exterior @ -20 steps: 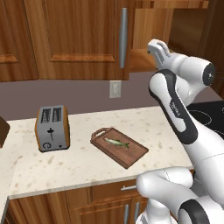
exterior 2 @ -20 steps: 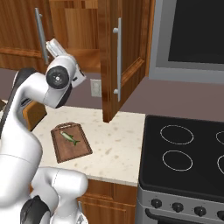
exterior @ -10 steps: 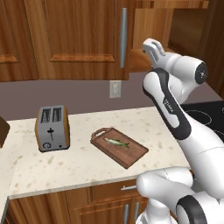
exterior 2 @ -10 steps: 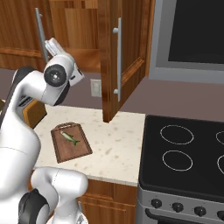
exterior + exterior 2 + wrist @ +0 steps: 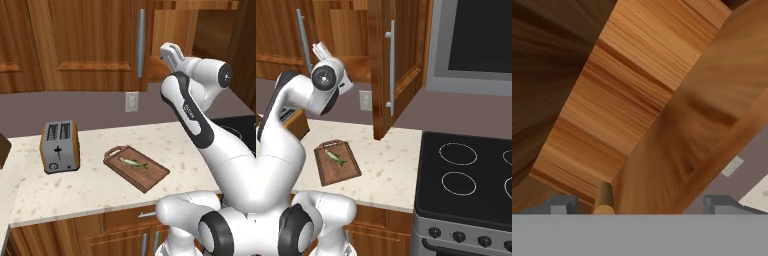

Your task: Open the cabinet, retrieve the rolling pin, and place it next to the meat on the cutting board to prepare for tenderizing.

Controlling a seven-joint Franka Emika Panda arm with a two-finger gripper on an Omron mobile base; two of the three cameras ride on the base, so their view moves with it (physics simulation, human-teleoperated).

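Observation:
The cabinet [image 5: 90, 45] hangs above the counter; its right door [image 5: 393, 65] is swung wide, baring a light wood interior [image 5: 175, 30]. My gripper [image 5: 169, 51] is raised into that opening, also seen from the other side [image 5: 320, 49]. In the hand view the fingertips [image 5: 559, 204] stand far apart, so the gripper [image 5: 642, 205] is open and holds nothing. Between them, close by, shows the tan end of the rolling pin [image 5: 603, 197] on the cabinet shelf. On the counter below lies the cutting board [image 5: 150, 176] [image 5: 348, 171] with the meat [image 5: 133, 162] [image 5: 336, 157] on it.
A silver-and-wood toaster [image 5: 60, 146] stands left of the board. A wall outlet [image 5: 131, 101] sits under the cabinet. The open door's edge hangs over the counter beside a black stove [image 5: 466, 175], with a microwave [image 5: 476, 40] above. The cabinet's left door handle [image 5: 141, 42] is near my wrist.
My arm has swung a little left and up, carrying the gripper further into the cabinet opening. The jaws have stayed open. Board, meat and toaster have not moved.

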